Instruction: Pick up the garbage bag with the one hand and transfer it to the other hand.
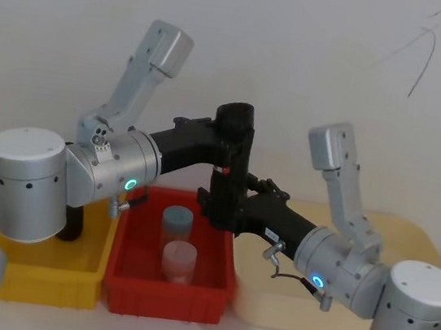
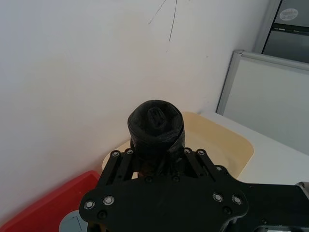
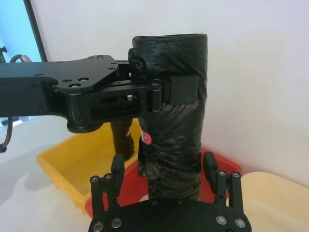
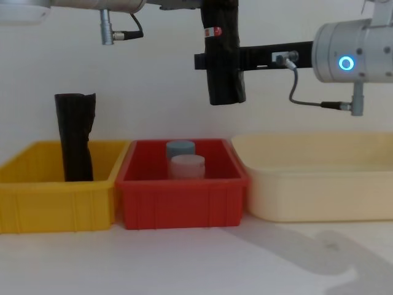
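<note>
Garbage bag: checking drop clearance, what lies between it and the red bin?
Nothing: the chest view shows bare wall between the garbage bag and the jars in the red bin.

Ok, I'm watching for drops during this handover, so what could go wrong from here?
The right claw is open, clear of the garbage bag; if the left claw lets go first, the roll could drop onto the jars in the red bin.
It brackets the roll's lower end, so the tall roll may tip once held there alone.

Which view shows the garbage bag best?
Right wrist view: the garbage bag nearly full length, left gripper clamping its upper part, right gripper open around its lower part. Head view: partly covered. Chest: top cropped. Left wrist: top end.
</note>
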